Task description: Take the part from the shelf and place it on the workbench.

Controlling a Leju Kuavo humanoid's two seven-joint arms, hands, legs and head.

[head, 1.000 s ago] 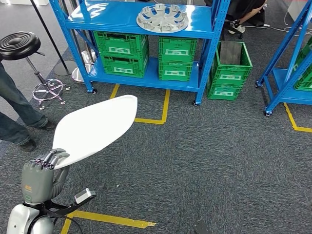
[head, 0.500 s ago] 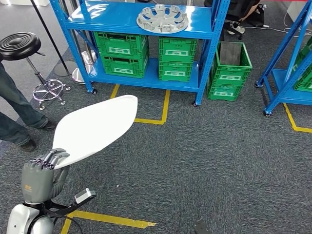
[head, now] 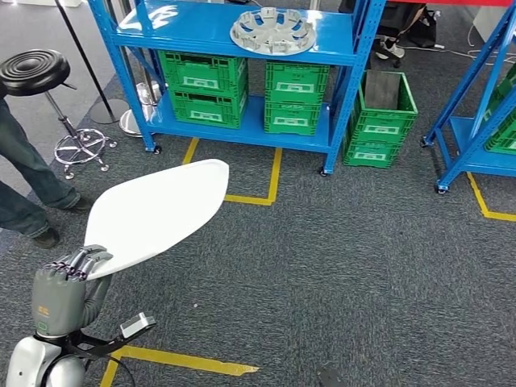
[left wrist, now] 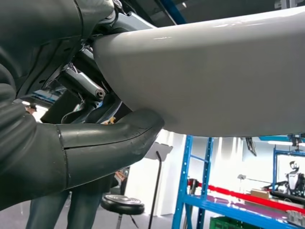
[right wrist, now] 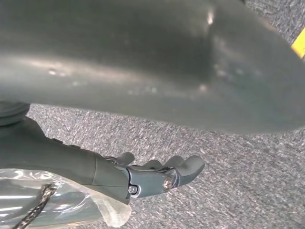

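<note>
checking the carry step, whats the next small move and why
Probably keep gripping and turn away to look for the workbench: the left robot hand holds the white curved plastic part over grey carpet, the blue metal shelf is ahead, and no bench shows.

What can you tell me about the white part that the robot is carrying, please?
The white part is a long, smooth, glossy panel, plastic or painted by its look, leaf-shaped: broad in the middle and narrowing to rounded ends. It is held off the grey carpet, lying nearly flat, its far end pointing toward the blue shelf. The left hand grips its near end, fingers over the upper edge; in the left wrist view the thumb presses against its curved underside. Nothing else visibly touches it.
</note>
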